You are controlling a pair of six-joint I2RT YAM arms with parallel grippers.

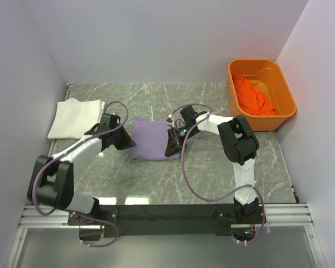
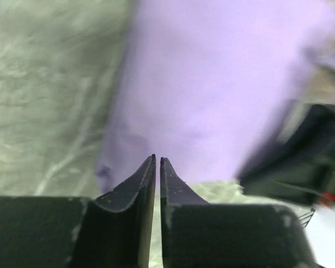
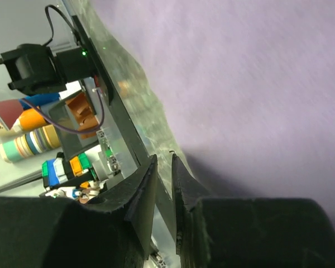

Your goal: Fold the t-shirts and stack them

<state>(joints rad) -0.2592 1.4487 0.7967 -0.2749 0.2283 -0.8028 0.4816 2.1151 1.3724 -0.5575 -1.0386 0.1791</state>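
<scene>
A lavender t-shirt [image 1: 153, 138] lies folded into a small rectangle mid-table. My left gripper [image 1: 128, 143] sits at its left edge, and in the left wrist view [image 2: 157, 161] its jaws are almost touching with nothing between them, tips over the shirt's near edge [image 2: 212, 84]. My right gripper [image 1: 171, 148] is at the shirt's right near corner. The right wrist view [image 3: 163, 157] shows a narrow empty gap between its jaws, beside the lavender cloth [image 3: 257, 84]. A white t-shirt [image 1: 75, 117] lies folded at the left. An orange t-shirt [image 1: 254, 96] is crumpled in the tub.
The orange plastic tub [image 1: 285, 84] stands at the back right against the wall. White walls close in the table on the left, back and right. The aluminium rail [image 1: 167, 213] with the arm bases runs along the near edge. Tape rolls [image 3: 28, 142] lie beyond the table.
</scene>
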